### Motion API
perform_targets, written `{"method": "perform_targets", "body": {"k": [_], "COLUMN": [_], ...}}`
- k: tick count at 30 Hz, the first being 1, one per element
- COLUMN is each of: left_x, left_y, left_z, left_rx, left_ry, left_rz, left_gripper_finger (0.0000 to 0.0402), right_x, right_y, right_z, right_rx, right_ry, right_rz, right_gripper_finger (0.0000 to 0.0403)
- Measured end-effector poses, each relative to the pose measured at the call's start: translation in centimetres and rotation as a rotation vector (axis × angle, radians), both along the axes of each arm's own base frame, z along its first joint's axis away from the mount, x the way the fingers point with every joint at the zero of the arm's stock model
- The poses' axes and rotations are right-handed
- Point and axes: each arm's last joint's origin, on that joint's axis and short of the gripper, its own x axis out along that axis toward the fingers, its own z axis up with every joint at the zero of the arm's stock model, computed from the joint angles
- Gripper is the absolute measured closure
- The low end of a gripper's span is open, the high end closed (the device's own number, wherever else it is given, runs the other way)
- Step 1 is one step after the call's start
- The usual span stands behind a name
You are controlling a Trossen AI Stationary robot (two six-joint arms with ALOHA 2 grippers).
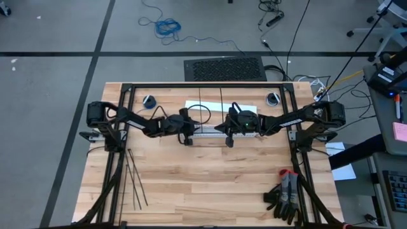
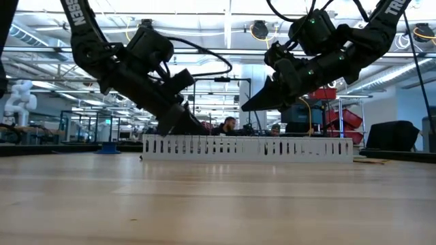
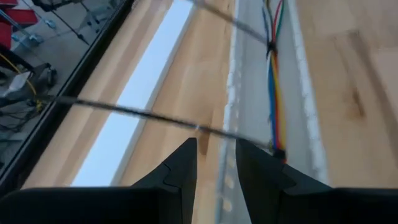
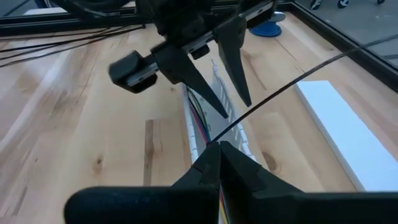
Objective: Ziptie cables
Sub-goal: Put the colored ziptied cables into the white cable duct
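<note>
Pinching together to a sharp point, my right jaws are clamped on a thin black plastic ziptie (image 4: 280,87), which leaves their dark fingertips (image 4: 208,163) and runs off in a straight line over the pale wooden worktop (image 1: 210,184).

My left jaws stand a little apart, a narrow gap between the two dark fingers (image 3: 180,171). I see nothing held in that gap. The black strip crosses just ahead of their tips, and I cannot tell whether it touches them.

Both pairs of jaws hang just above the long white slotted plastic duct (image 3: 249,106), facing each other along it, near but apart. The cables (image 3: 273,99), a thin bundle of blue, yellow, red and green wires, lie inside the duct along its floor. A dark band crosses the bundle farther along the channel.

Off to my left, well apart from the duct, several spare black zipties (image 1: 133,181) lie flat on the worktop. At my near right corner rests a pair of black gloves with red cuffs (image 1: 285,196).

White lettering runs along my arms in the low view, where "SSEN" and "TR" read clearly.
</note>
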Motion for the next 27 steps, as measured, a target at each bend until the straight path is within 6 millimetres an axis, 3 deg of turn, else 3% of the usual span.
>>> {"method": "perform_targets", "body": {"k": [11,27], "left_x": [-0.2,0.9], "left_y": [0.4,0.5], "left_z": [-0.2,-2.9], "left_rx": [0.004,-0.026], "left_ry": [0.028,0.055], "left_rz": [-0.012,-0.033], "left_gripper_finger": [0.0295,0.0375], "right_x": [0.0,0.1], "right_y": [0.0,0.0], "right_z": [0.1,0.3], "right_rx": [0.003,0.007], "right_ry": [-0.013,-0.037], "right_rz": [-0.002,-0.005], "right_gripper_finger": [0.0403,0.0403]}}
